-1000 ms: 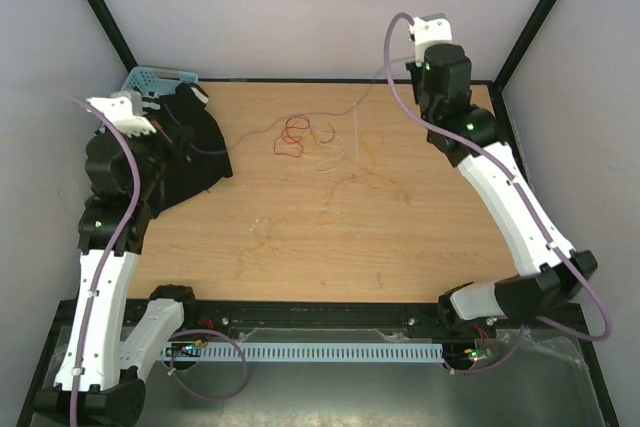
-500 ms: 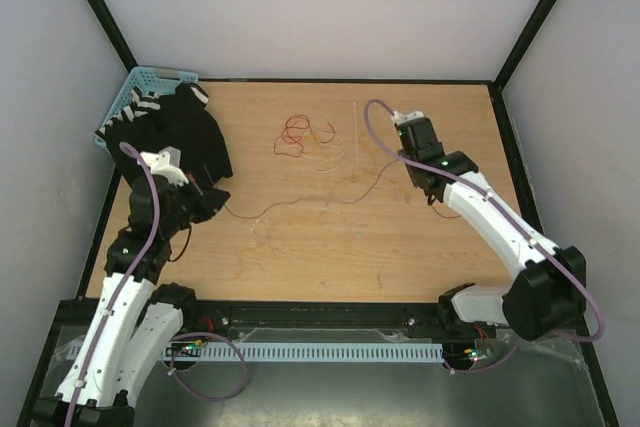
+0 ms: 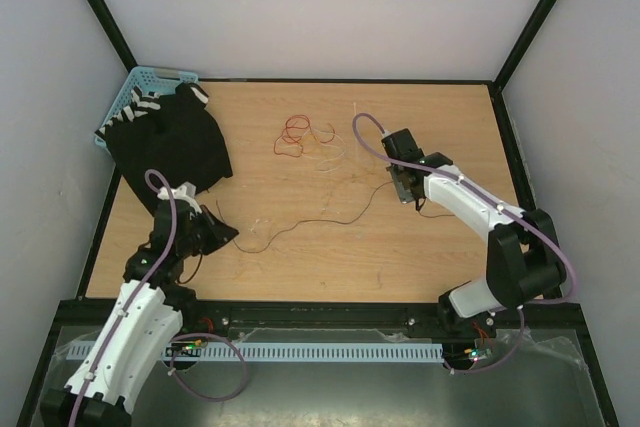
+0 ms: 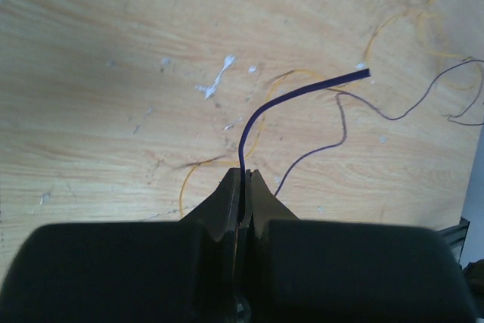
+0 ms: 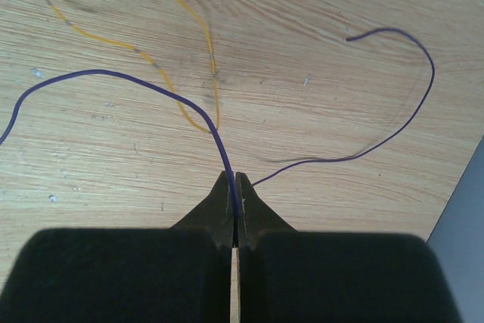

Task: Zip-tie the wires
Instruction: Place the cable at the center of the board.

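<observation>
1. Both end effectors are pinched shut on one strand. The left end effector (image 4: 242, 175) clamps a dark wire (image 5: 98, 72) close to its cut end, which sticks up out of the tips. The right end effector (image 5: 234, 179) clamps the same wire further along, leaving a free tail curling off to one side.
2. Between the two grips, the dark wire sags in a loose curve low over the worktop (image 3: 440, 267).
3. Other wires (image 3: 296, 135) lie in a red, white and yellow tangle toward the far side, well apart from both end effectors.
4. Handling, as a judgement: the strands look hair-thin, almost weightless and springy. They will hold their curl, slip from a loose pinch and snag on each other.
5. A firm fingertip pinch near an end looks the best hold. Gathering several strands together would be surer than chasing them singly.
6. A yellow strand (image 5: 214, 73) crosses under the dark wire by the right tips. It could be dragged along if the wire is pulled.
7. Hard to make out: from above, the strands are barely visible and their ends cannot be traced.
8. A thin pale straight line (image 3: 354, 119) beside the tangle may be a zip tie, but it is too small to tell.
9. A black cloth (image 3: 175, 142) covers part of a blue basket (image 3: 140, 77), hiding whatever lies beneath.
</observation>
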{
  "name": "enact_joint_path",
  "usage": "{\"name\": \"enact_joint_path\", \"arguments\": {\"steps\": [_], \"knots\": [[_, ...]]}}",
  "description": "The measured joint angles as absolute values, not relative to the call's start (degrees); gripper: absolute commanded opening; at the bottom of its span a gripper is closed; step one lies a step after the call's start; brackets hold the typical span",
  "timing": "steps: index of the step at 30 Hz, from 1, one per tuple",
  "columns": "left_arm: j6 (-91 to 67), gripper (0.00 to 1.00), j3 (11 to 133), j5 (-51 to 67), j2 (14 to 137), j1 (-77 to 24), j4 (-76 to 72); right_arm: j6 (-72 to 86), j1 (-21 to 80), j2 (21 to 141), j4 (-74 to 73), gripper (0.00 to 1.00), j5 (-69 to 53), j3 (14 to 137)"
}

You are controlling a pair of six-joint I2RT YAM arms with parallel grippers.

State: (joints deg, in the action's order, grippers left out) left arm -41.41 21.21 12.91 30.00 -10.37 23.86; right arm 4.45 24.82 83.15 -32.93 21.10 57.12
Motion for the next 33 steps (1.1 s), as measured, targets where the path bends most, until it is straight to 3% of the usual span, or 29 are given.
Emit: {"name": "enact_joint_path", "arguments": {"steps": [8,14,21,25,27,29,33], "knots": [[-41.6,0.0,16.4,10.7,28.8,-10.7,25.0,5.6,24.8,86.6,-32.9,0.22,23.3,56.9],[-40.7,0.04,16.4,7.5,29.3,-10.7,24.8,5.5,24.8,86.8,-33.0,0.49,20.4,57.6],[-39.7,0.34,16.0,5.9,30.6,-10.7,23.6,5.3,24.8,86.7,-34.3,0.6,18.2,59.2],[-39.0,0.53,15.8,5.4,31.0,-10.7,23.4,5.5,24.8,86.0,-35.2,0.88,16.1,61.2],[-38.6,0.68,15.8,4.8,31.0,-10.7,23.1,5.6,24.8,84.9,-35.9,0.96,15.3,63.0],[-37.8,0.79,16.0,4.1,31.1,-10.7,23.0,5.9,24.8,84.0,-36.3,0.98,14.5,65.7],[-36.1,0.9,18.4,2.0,32.1,-10.6,23.1,6.0,24.8,84.6,-36.3,0.98,11.7,74.6]]}}
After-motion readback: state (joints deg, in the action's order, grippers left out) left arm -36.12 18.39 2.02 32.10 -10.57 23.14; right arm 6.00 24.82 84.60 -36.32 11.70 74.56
